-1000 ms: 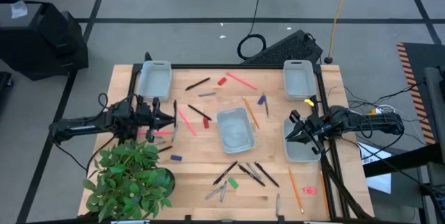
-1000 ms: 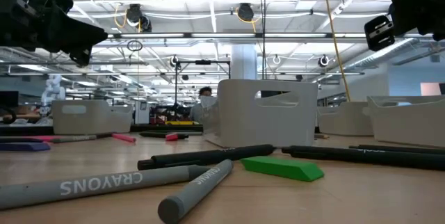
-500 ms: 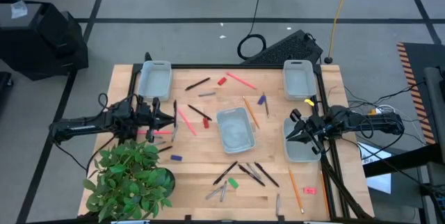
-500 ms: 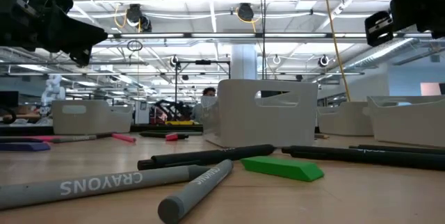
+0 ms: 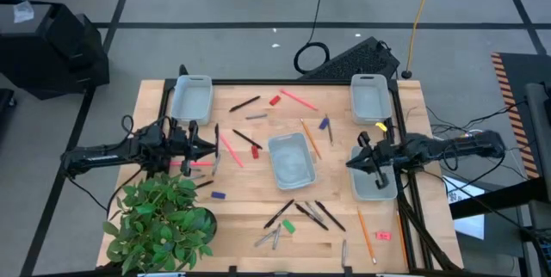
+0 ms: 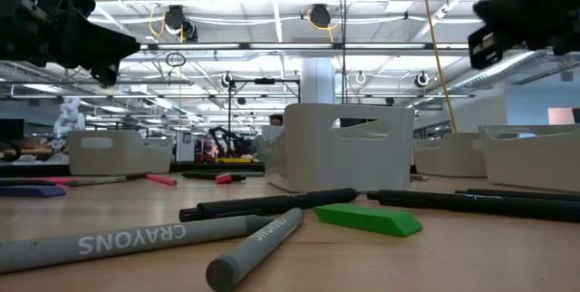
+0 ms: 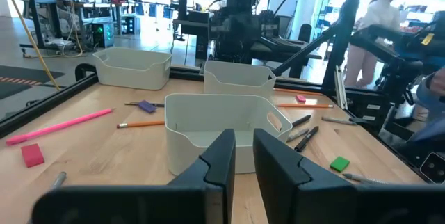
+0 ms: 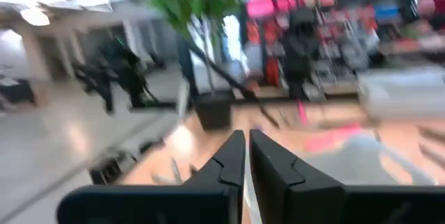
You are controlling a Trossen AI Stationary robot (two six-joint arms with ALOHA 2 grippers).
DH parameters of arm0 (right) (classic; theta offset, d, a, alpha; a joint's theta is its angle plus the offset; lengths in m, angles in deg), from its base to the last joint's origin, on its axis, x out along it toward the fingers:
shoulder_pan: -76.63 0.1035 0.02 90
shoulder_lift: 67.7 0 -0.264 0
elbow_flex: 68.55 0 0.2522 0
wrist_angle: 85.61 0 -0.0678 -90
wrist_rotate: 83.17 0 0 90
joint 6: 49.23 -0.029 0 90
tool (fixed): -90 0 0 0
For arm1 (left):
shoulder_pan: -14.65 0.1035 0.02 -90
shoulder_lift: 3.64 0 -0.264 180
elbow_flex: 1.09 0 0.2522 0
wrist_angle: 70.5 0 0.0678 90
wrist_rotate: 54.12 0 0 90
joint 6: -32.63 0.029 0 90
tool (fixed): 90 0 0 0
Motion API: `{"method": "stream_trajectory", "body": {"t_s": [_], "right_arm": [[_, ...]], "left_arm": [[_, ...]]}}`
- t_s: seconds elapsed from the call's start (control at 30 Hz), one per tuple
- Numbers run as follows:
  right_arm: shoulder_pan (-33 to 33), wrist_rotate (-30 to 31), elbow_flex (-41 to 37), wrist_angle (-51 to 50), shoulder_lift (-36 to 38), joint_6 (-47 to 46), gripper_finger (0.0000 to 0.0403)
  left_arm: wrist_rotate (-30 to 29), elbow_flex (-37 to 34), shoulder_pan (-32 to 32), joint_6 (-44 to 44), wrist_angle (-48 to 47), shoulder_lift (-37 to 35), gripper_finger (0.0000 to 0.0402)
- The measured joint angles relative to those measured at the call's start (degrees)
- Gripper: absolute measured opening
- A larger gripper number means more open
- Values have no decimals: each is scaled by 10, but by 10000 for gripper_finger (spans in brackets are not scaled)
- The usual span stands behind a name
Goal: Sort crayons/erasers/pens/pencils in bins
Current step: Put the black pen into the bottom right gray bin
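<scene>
Your right gripper (image 5: pixel 355 162) has slid toward 9 o'clock over its bin (image 5: pixel 375 184), fingers pressed together, empty, your left gripper (image 5: pixel 209 146) unmoved, nearly closed, empty.

The potted plant (image 5: pixel 164 217) hides the table's (image 5: pixel 232 225) near-left corner; the right wrist view is smeared throughout.

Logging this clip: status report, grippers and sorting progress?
Left gripper slightly open, empty, over the table's left side. Right gripper shut, empty, by the right-hand bin. Centre bin looks empty; pens, crayons, pencils unsorted on the table. Nothing blocking.
</scene>
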Motion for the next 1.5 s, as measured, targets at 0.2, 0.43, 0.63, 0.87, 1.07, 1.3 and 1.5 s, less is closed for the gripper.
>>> {"method": "stream_trajectory", "body": {"t_s": [0.2,0.43,0.63,0.87,1.07,1.3,1.5], "right_arm": [[138,167,95,11,-173,18,1],[283,380,181,-1,-384,-19,0],[342,458,309,-62,-559,-102,0],[358,414,473,-217,-718,-268,18],[358,325,596,-436,-821,-419,93],[339,256,622,-549,-893,-574,134],[318,246,622,-565,-901,-605,134]], "left_arm": [[0,0,0,0,0,0,56],[0,0,0,0,0,0,56],[0,0,0,0,1,0,56],[0,0,0,0,1,0,56],[0,0,0,0,1,0,56],[0,0,0,0,1,0,56],[0,0,0,0,1,0,56]]}}
